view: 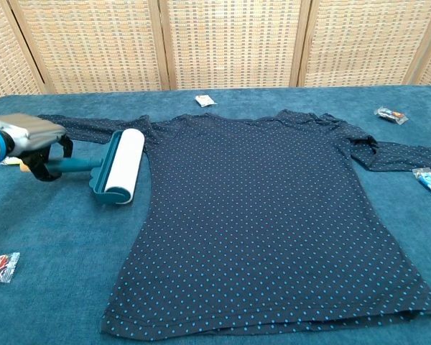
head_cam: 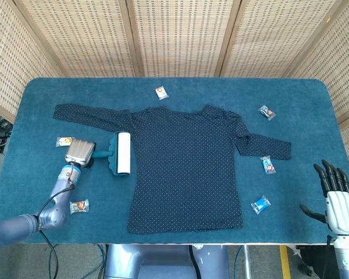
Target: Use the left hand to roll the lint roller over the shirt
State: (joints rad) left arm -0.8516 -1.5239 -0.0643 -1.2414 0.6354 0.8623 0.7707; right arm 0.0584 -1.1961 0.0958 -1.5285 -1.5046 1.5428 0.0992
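While the left hand [view: 30,140] grips the roller [view: 118,167] handle beside the shirt [view: 266,215], next sweep rightward onto the fabric.

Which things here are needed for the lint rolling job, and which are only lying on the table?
Needed: lint roller, its handle held by the left hand; shirt.

Lying about: small snack packets.

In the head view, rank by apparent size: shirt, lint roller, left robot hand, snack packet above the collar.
1. shirt
2. lint roller
3. left robot hand, smaller than the roller, though not by much
4. snack packet
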